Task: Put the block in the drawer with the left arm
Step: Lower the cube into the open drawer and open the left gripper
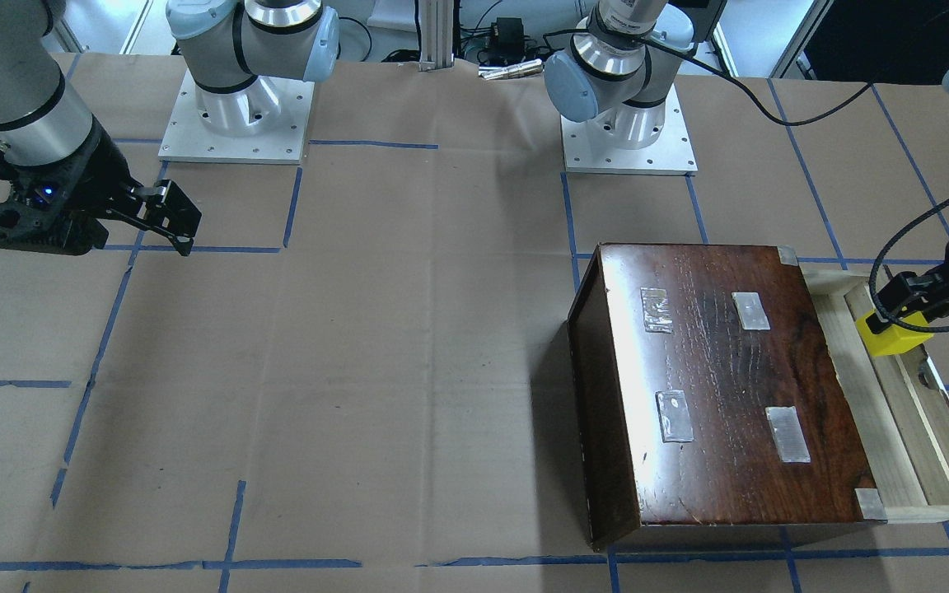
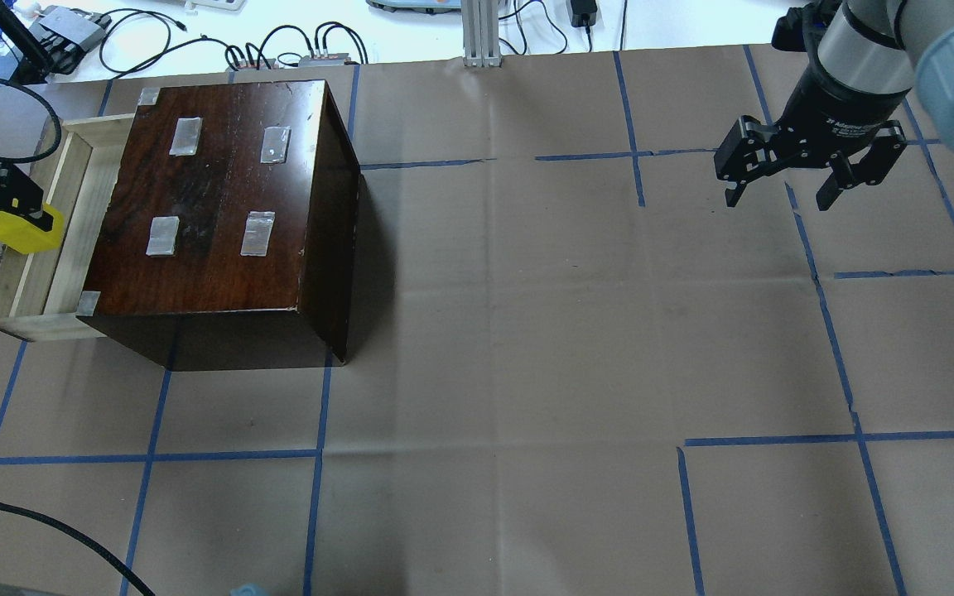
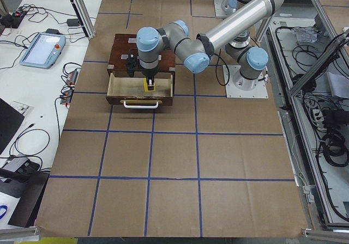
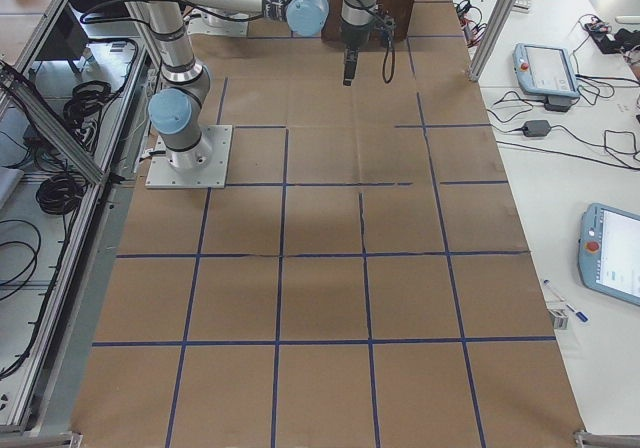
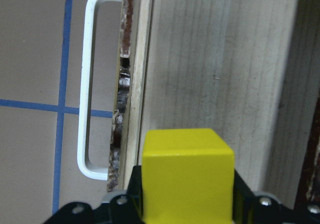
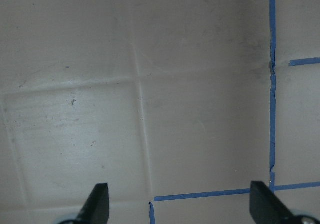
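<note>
Gripping a small bright yellow block [image 1: 895,341] in the left gripper [image 1: 900,323], hanging over the pulled-out pale wooden drawer [image 1: 878,428].

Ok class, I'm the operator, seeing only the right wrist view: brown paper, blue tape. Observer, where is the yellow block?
Observer: The left hand holds the block over the open drawer.
Operator: Does the drawer have a handle?
Observer: Yes, a white handle on its front, in the left wrist view.
Operator: And the box around it?
Observer: The dark box has four tape patches on top.
</note>
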You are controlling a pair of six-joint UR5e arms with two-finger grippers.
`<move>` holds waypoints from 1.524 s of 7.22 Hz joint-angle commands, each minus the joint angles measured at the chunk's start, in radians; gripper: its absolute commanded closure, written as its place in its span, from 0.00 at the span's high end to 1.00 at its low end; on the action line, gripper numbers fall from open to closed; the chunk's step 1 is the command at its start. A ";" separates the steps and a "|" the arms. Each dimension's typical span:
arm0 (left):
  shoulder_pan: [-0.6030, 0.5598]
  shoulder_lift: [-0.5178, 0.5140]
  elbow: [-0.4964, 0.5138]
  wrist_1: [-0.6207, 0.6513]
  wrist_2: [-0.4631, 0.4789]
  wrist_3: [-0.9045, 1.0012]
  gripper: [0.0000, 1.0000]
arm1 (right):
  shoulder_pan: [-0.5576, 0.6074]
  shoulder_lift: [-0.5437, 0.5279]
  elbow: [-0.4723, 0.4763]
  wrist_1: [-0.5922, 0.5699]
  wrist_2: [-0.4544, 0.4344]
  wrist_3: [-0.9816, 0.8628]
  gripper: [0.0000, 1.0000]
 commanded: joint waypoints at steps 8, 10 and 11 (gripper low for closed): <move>-0.052 -0.071 -0.001 0.118 0.001 -0.005 0.99 | 0.000 0.000 0.000 -0.001 0.000 0.000 1.00; -0.052 -0.031 0.025 0.115 0.001 -0.004 0.99 | 0.000 0.000 0.000 -0.001 0.000 0.000 1.00; -0.055 -0.009 0.025 0.109 0.001 -0.005 0.99 | 0.000 0.000 -0.001 -0.001 0.000 0.000 1.00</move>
